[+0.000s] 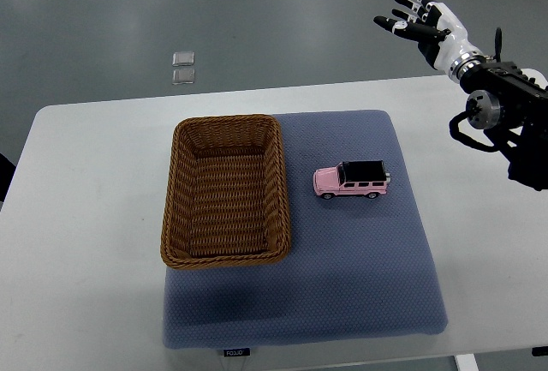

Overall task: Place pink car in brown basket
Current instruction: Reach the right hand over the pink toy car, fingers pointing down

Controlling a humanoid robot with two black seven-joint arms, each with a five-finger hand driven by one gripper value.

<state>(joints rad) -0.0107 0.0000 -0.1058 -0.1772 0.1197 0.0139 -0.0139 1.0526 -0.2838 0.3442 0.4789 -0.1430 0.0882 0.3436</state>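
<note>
A pink toy car [352, 180] with a black roof sits on the blue-grey mat [368, 260], just right of the basket. The brown wicker basket [179, 187] stands on the mat's left part and holds nothing. My right hand [417, 17] is raised at the upper right, beyond the table's far edge, well above and to the right of the car. Its fingers are spread and hold nothing. The left arm does not show.
The mat lies on a white table [86, 217]. Two small clear squares [183, 67] lie on the grey floor behind the table. My right arm's dark forearm [509, 118] hangs over the table's right edge.
</note>
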